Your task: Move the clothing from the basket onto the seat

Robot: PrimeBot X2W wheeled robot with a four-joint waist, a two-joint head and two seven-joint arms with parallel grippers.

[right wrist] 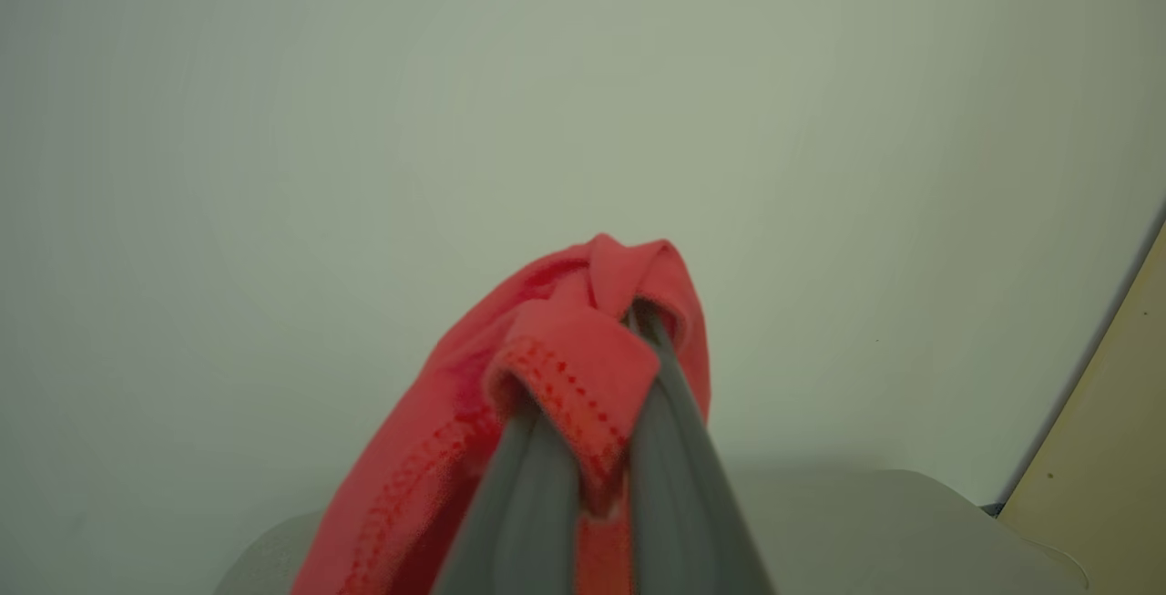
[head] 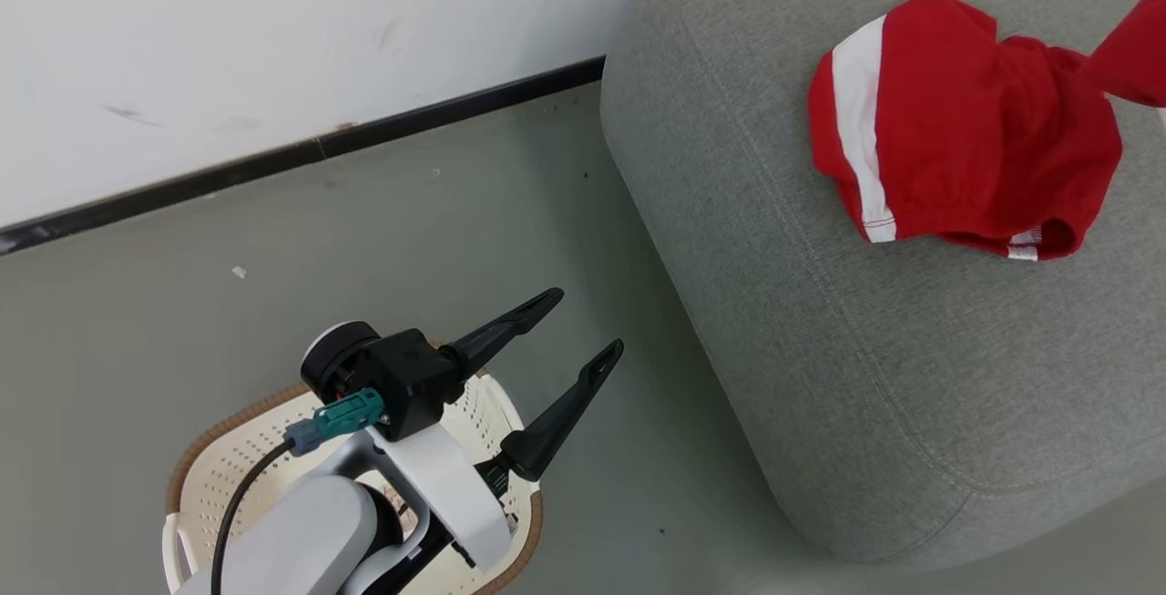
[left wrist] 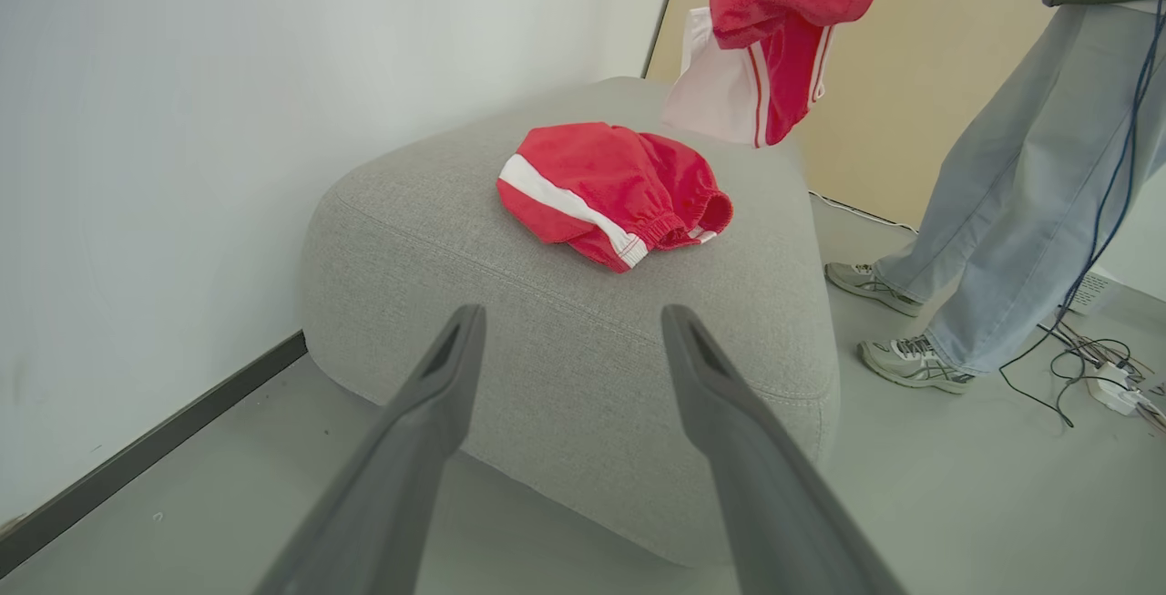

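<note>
One grey seat (head: pixel 820 349) bearing one pair of red shorts (head: pixel 956 130); a second red garment (left wrist: pixel 783 21) hanging over the seat, pinched in the clenched right gripper (right wrist: pixel 638 326). Left gripper (head: pixel 587 320) spread wide and empty, above one basket (head: pixel 219 477) on the floor (head: pixel 364 240) beside the seat

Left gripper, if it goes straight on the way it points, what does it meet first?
Likely the near side of the grey sofa, below the red shorts; depth is unclear.
</note>
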